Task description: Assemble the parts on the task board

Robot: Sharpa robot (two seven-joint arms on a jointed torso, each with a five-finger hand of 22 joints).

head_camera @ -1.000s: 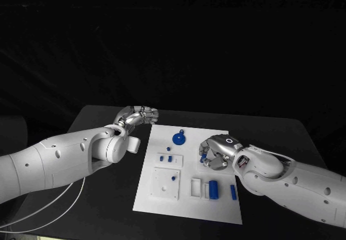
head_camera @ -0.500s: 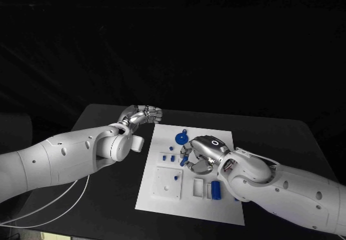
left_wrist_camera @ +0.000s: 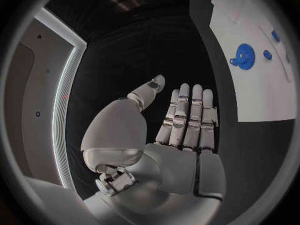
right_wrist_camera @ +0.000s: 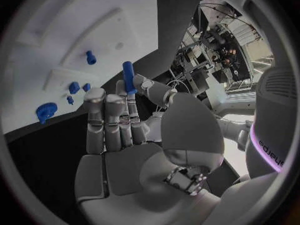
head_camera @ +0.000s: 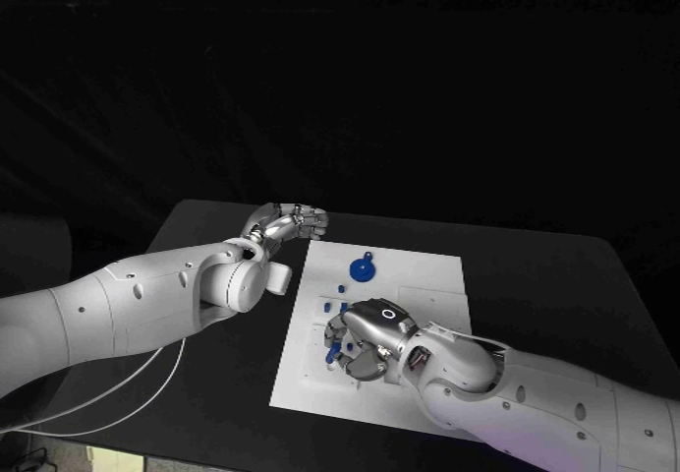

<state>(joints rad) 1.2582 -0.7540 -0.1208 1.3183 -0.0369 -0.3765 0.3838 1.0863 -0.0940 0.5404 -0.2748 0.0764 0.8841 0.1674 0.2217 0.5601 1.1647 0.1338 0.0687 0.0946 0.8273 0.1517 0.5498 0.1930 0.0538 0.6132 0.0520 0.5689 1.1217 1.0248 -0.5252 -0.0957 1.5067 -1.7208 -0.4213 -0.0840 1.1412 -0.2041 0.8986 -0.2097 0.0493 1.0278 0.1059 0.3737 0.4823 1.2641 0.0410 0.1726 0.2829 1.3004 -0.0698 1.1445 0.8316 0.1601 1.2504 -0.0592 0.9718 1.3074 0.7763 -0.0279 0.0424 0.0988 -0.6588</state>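
The white task board (head_camera: 425, 280) lies in the middle of the black table. My right hand (head_camera: 363, 344) hovers over its near left part and pinches a blue peg (right_wrist_camera: 128, 77) between thumb and a finger; the peg (head_camera: 334, 350) shows at the hand's left side. A round blue part (head_camera: 360, 267) lies at the board's far end, with small blue pieces (head_camera: 334, 308) set in the board just behind my right hand. My left hand (head_camera: 291, 222) is off the board's far left corner, holding nothing, fingers straight and thumb apart (left_wrist_camera: 184, 117).
My right forearm (head_camera: 496, 388) covers the board's near right part. Bare black table (head_camera: 552, 285) lies to the right of the board and on its left under my left arm (head_camera: 156, 295). A white cable (head_camera: 135, 393) hangs below that arm.
My right hand has moved with the blue peg from the board's right middle across to its near left part. The left hand has stayed near the far left corner.
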